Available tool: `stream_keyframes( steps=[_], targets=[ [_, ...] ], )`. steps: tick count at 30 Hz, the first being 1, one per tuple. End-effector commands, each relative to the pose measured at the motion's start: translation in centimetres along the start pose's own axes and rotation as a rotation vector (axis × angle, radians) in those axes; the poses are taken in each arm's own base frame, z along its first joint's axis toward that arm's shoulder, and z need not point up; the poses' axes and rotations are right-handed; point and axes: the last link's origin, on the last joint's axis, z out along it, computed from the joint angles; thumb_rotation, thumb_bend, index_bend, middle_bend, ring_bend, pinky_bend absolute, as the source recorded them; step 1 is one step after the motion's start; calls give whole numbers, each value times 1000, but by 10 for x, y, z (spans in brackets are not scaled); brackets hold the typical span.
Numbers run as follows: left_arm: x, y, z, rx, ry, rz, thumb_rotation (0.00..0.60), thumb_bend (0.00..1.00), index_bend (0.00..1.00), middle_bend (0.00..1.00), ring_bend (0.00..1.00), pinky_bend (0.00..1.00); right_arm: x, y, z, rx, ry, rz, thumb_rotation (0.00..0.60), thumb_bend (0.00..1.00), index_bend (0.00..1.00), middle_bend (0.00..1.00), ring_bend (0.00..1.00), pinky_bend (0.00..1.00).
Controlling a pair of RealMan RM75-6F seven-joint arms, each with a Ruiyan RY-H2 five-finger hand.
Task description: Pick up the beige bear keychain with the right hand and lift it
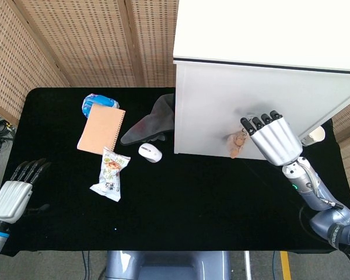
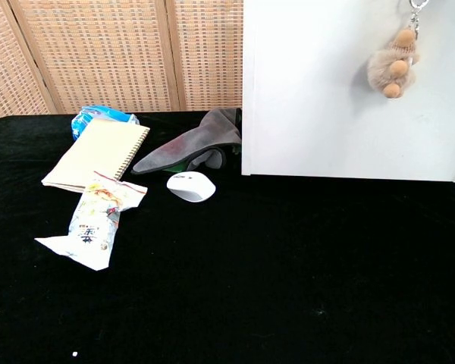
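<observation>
The beige bear keychain (image 2: 392, 63) hangs in the air in front of the white box (image 2: 318, 114), its metal chain running up out of the chest view. In the head view the keychain (image 1: 238, 143) dangles just left of my right hand (image 1: 273, 139), which holds it by its top, well above the black table (image 1: 210, 198). That hand's fingers point toward the box face. My left hand (image 1: 14, 191) stays low at the table's front left corner, fingers apart and holding nothing. Neither hand shows in the chest view.
The tall white box (image 1: 268, 41) fills the back right. On the left half lie a tan spiral notebook (image 1: 101, 129), a blue packet (image 1: 96, 102), a snack packet (image 1: 110, 174), a white mouse (image 1: 150, 152) and a grey cloth (image 1: 154, 119).
</observation>
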Motion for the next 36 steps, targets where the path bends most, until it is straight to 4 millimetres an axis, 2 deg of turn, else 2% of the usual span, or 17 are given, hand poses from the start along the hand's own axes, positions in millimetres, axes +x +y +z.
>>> stream_keyframes(
  steps=[1, 7, 9, 12, 13, 15, 17, 18, 19, 20, 23, 25, 27, 29, 33, 36],
  targets=[
    [0, 0, 0, -1, 0, -1, 600, 0, 0, 0, 0, 0, 5, 1, -3, -2, 17, 4, 600, 235, 612, 960, 953, 1000],
    [1, 1, -2, -7, 3, -4, 600, 0, 0, 0, 0, 0, 23, 10, -29, -18, 65, 41, 600, 234, 617, 946, 947, 1000],
    [2, 1, -3, -12, 6, -6, 600, 0, 0, 0, 0, 0, 28, 17, -49, -45, 58, 70, 600, 233, 601, 906, 919, 1000],
    [2, 2, -4, -17, 7, -5, 600, 0, 0, 0, 0, 0, 31, 23, -79, -109, 8, 119, 600, 221, 546, 768, 803, 1000],
    [2, 2, -4, -18, 8, -5, 600, 0, 0, 0, 0, 0, 31, 24, -89, -136, -19, 137, 600, 201, 519, 693, 742, 992],
    [2, 2, -5, -20, 9, -4, 600, 0, 0, 0, 0, 0, 32, 25, -108, -194, -89, 161, 600, 124, 455, 565, 640, 934],
    [1, 2, -6, -22, 9, -2, 600, 0, 0, 0, 0, 0, 36, 22, -127, -247, -167, 194, 600, 23, 370, 426, 484, 812],
    [1, 2, -6, -23, 10, -2, 600, 0, 0, 0, 0, 0, 38, 20, -135, -264, -196, 216, 600, 6, 350, 382, 416, 759],
    [2, 2, -7, -24, 12, -2, 600, 0, 0, 0, 0, 0, 41, 18, -144, -284, -233, 244, 600, 0, 320, 303, 295, 649],
    [2, 3, -7, -25, 14, -1, 600, 0, 0, 0, 0, 0, 43, 17, -149, -296, -252, 257, 600, 0, 297, 249, 216, 569],
    [3, 3, -9, -27, 20, 1, 600, 0, 0, 0, 0, 0, 49, 10, -173, -320, -352, 310, 600, 0, 203, 79, 31, 372],
    [3, 3, -10, -30, 26, 1, 600, 0, 0, 0, 0, 0, 51, 7, -186, -333, -409, 312, 600, 0, 127, 14, 0, 273],
    [5, 3, -11, -36, 40, 8, 600, 0, 0, 0, 0, 0, 52, 2, -202, -365, -465, 311, 600, 0, 64, 0, 0, 203],
    [5, 4, -12, -37, 51, 13, 600, 0, 0, 0, 0, 0, 52, -1, -208, -385, -474, 315, 600, 0, 31, 0, 0, 157],
    [5, 4, -14, -38, 59, 15, 600, 0, 0, 0, 0, 0, 46, -4, -221, -436, -491, 309, 600, 0, 25, 0, 0, 114],
    [6, 5, -15, -39, 62, 16, 600, 0, 0, 0, 0, 0, 45, -3, -224, -465, -482, 303, 600, 0, 29, 0, 0, 114]
  ],
)
